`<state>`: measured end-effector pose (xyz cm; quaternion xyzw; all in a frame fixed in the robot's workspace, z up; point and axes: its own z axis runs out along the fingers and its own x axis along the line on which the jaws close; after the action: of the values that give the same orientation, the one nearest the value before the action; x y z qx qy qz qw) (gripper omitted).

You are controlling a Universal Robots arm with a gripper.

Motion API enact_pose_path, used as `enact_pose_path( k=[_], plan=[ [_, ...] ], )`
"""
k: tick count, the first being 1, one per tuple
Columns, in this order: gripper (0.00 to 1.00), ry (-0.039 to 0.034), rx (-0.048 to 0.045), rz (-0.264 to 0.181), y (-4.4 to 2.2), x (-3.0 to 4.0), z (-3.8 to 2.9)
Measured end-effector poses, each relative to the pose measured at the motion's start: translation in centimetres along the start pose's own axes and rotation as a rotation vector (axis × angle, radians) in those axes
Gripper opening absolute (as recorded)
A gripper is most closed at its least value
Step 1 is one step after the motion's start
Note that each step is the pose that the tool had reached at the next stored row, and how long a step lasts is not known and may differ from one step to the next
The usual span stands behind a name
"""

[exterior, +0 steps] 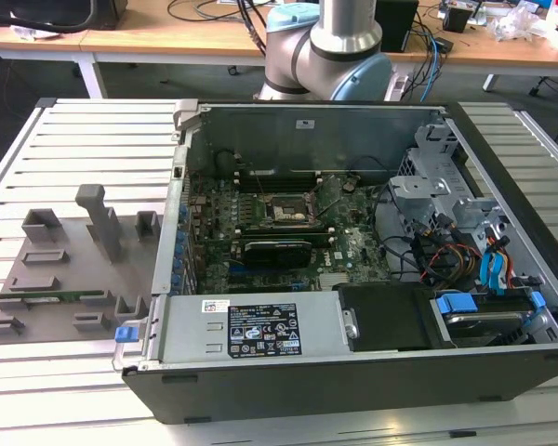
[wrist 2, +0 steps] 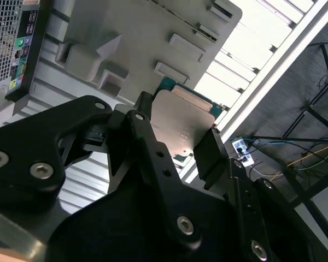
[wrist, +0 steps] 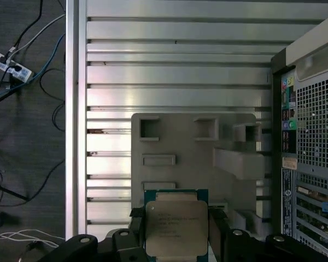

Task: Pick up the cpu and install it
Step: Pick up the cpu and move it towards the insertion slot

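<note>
Aluminium slatted table carries the open computer case with a grey holder tray beside it. Black gripper over the tray, jaws pinching the cpu by opposite edges. The metal top is left exposed and level, probably for square seating in the socket.

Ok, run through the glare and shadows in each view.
Second wrist view: the table slats burn out to white, the gripper is a dark mass, the cpu lid shows a soft sheen. First wrist view: bright bands on the slats, cpu evenly lit, floor dark. Exterior view: even light on the table, case interior shaded.
</note>
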<state>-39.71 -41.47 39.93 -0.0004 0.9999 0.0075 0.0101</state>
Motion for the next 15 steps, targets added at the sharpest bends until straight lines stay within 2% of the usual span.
enact_pose_path(
  k=[3, 5, 10, 12, 13, 15],
  plan=[
    [0.55, 0.0001, 0.0019, 0.000, 0.00, -0.86, 0.03],
    [0.55, 0.0000, 0.0018, 0.000, 0.00, -1.71, 0.05],
    [0.55, 0.0001, 0.0019, 0.000, 0.00, -4.43, 0.13],
    [0.55, 0.0000, 0.0021, 0.000, 0.01, -5.20, 0.17],
    [0.55, 0.0000, 0.0024, 0.000, 0.02, -6.01, 0.19],
    [0.55, -0.0001, 0.0029, 0.000, 0.02, -7.01, 0.23]
  ],
)
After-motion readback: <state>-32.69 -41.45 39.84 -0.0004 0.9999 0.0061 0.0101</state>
